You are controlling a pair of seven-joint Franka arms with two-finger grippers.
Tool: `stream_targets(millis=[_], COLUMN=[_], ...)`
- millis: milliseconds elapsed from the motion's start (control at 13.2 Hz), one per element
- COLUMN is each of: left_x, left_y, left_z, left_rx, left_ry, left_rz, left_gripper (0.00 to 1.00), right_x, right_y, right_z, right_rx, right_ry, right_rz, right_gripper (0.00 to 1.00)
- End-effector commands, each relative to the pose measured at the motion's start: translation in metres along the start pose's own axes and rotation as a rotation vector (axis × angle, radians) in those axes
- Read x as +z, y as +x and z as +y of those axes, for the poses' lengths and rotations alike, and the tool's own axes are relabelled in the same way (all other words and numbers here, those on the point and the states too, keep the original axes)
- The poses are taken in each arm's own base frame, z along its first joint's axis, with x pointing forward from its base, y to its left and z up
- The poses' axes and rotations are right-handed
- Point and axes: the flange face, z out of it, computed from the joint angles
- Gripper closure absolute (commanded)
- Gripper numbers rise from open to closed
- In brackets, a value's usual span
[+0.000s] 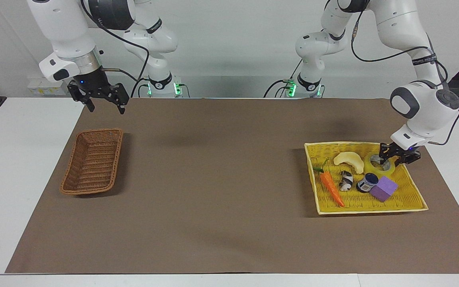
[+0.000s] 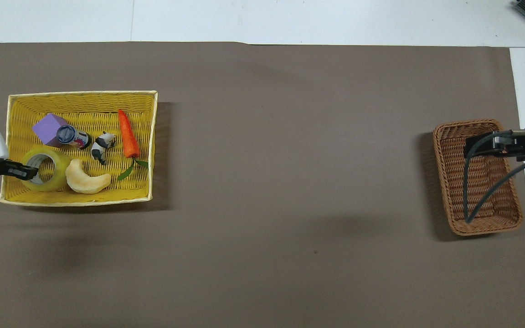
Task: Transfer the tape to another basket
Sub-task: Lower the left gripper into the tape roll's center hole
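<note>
The yellow tape lies flat in the yellow tray, in the corner near the robots at the left arm's end; the overhead view shows it too. My left gripper is down at the roll, one finger in the core and one outside, closing on its wall. It also shows in the overhead view. The brown wicker basket stands empty at the right arm's end. My right gripper hangs open in the air above the mat's edge by that basket and waits.
The tray also holds a pale banana, a carrot, a black-and-white toy animal, a small can and a purple block. A brown mat covers the table between the two baskets.
</note>
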Motion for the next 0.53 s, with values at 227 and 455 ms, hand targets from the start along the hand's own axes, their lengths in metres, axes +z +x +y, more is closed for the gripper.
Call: stream_targets(millis=[227,455], left_x=[-0.055,-0.091], left_y=[0.027,0.035], left_z=[0.004,0.026], left_rx=[0.032,0.041], left_ry=[0.003,-0.011], left_rz=[0.018,0.045], left_gripper=[1.00,1.00], right_x=[0.042,0.050], right_y=[-0.003,-0.001], right_z=[-0.011,-0.010], right_rx=[0.030,0.003], right_ry=[0.147,0.287], right_rz=[0.037,0.039], right_gripper=[0.00,0.00])
